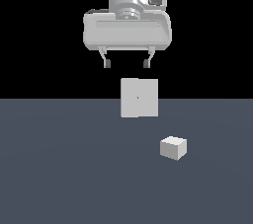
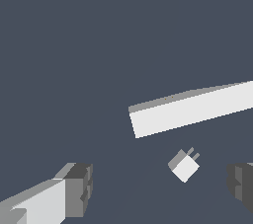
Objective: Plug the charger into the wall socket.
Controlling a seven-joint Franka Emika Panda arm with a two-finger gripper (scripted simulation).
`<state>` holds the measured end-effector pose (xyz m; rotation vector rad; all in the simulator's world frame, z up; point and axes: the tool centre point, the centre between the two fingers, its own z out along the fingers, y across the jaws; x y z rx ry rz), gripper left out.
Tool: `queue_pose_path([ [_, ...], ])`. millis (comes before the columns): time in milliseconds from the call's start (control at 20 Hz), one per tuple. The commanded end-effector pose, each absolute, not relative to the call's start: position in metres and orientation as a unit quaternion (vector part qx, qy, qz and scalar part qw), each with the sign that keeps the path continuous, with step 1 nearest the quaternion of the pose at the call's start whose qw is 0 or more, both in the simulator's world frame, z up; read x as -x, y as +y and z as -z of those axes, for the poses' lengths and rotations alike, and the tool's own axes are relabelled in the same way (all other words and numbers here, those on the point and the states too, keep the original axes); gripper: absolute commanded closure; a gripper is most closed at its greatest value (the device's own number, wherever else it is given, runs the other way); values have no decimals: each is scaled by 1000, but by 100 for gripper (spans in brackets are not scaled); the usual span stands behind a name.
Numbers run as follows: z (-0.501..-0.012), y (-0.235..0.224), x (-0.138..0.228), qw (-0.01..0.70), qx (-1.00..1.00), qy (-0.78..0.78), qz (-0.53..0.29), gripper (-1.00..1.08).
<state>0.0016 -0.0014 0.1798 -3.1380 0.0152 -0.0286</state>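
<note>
While the gripper (image 1: 126, 63) hangs high with its jaws spread and empty, the wall socket (image 1: 139, 98) stands upright on the table (image 1: 59, 168) below it. The charger (image 1: 173, 148) lies apart, toward the exterior view's right. The wrist view shows the charger's prongs (image 2: 192, 154), so a good grasp would likely pinch its plain sides, prongs left free.

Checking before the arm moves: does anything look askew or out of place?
Nothing stands out. The charger sits on the floor, apart from the upright wall socket; the open gripper hangs above, empty.
</note>
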Motion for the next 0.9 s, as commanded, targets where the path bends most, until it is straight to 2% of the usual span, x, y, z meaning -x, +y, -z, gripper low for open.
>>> queue_pose_path([
  [0,-180,-1,-2,2,1000,5,9,-92],
  [850,-150,-28,16,-12,994,104,44,-92],
])
